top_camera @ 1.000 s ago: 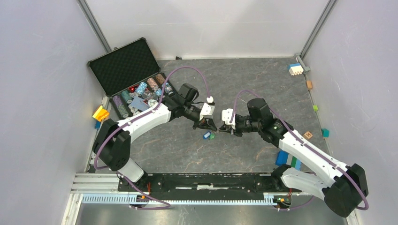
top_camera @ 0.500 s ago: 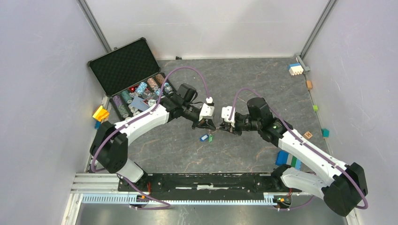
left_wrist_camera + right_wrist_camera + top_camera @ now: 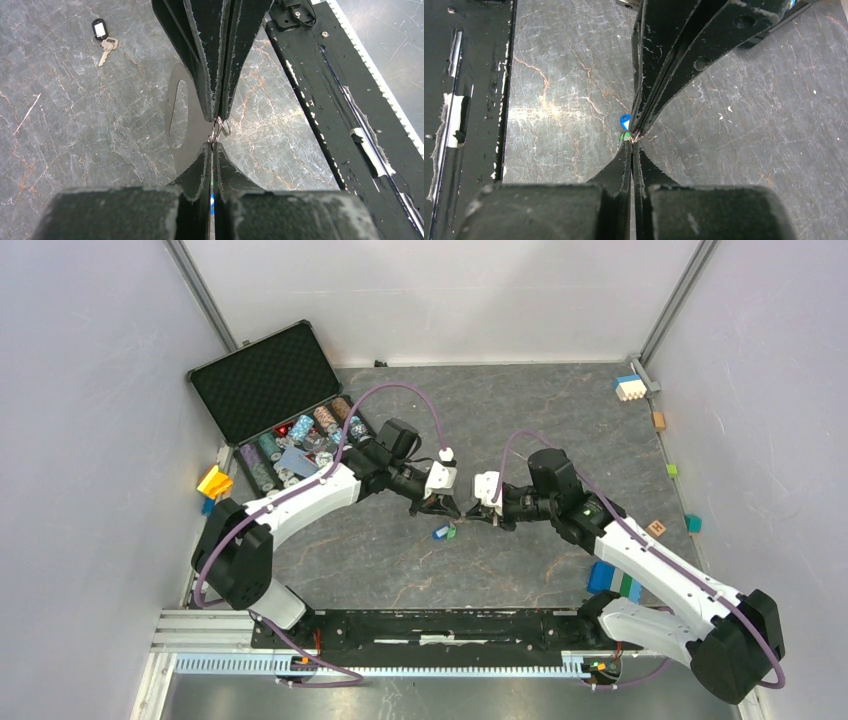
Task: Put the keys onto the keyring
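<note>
The left tool (image 3: 437, 510) is well above the middle of the worktop (image 3: 400, 560) and clenched, its fingers pressed flat together in its wrist view. The right tool's tips come straight at them. A small ring (image 3: 223, 128) of bright metal is nipped just where the tips meet, and I cannot tell which tool bears it. Just below that meeting point hang the blue key (image 3: 440, 533) and, touching it on the right, the green key (image 3: 452, 531), both nearer the left tool. The right tool (image 3: 487, 519) is clenched too. The keyring itself can be made out in the left wrist view, and I judge it is held in that pinch. The black key (image 3: 103, 40) lies flat on the worktop well apart from both tools, with a small ring joining it to its black tag. By my reckoning the task is about midway. Blue and green are at the ring, though whether they are fully threaded I cannot tell. Black is yet to be fetched and threaded.
</note>
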Controlling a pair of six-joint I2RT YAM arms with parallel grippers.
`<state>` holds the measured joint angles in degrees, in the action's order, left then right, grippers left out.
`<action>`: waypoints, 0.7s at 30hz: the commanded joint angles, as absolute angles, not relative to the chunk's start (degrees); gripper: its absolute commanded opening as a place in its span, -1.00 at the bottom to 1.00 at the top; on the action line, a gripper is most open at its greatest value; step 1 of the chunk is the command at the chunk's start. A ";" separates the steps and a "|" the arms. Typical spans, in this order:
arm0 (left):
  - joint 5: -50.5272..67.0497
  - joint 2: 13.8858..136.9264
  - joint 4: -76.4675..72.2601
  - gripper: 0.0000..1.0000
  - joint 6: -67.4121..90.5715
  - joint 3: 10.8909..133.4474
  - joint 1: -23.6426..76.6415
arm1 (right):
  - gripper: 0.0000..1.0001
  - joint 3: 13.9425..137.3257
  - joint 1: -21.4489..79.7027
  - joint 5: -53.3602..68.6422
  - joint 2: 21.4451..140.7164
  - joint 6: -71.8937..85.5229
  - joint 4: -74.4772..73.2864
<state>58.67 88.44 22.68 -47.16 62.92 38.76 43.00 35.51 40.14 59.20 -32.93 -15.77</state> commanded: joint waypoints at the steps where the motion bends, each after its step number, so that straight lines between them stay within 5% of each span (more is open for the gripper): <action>1: 59.06 87.59 22.78 -0.95 -47.21 62.81 39.11 | -0.99 42.66 35.31 45.23 57.91 -36.13 -14.59; 11: 58.27 90.64 22.00 -0.91 -41.79 66.97 39.11 | -1.00 39.32 35.33 49.23 57.90 -30.02 -7.61; 21: 52.40 86.22 16.77 0.30 -39.49 62.99 37.51 | -1.00 38.59 35.26 34.09 57.30 -21.98 -1.69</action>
<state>55.22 90.26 21.69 -41.65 63.99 39.00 38.33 35.14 40.62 58.28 -26.28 -7.11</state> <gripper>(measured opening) 0.575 0.009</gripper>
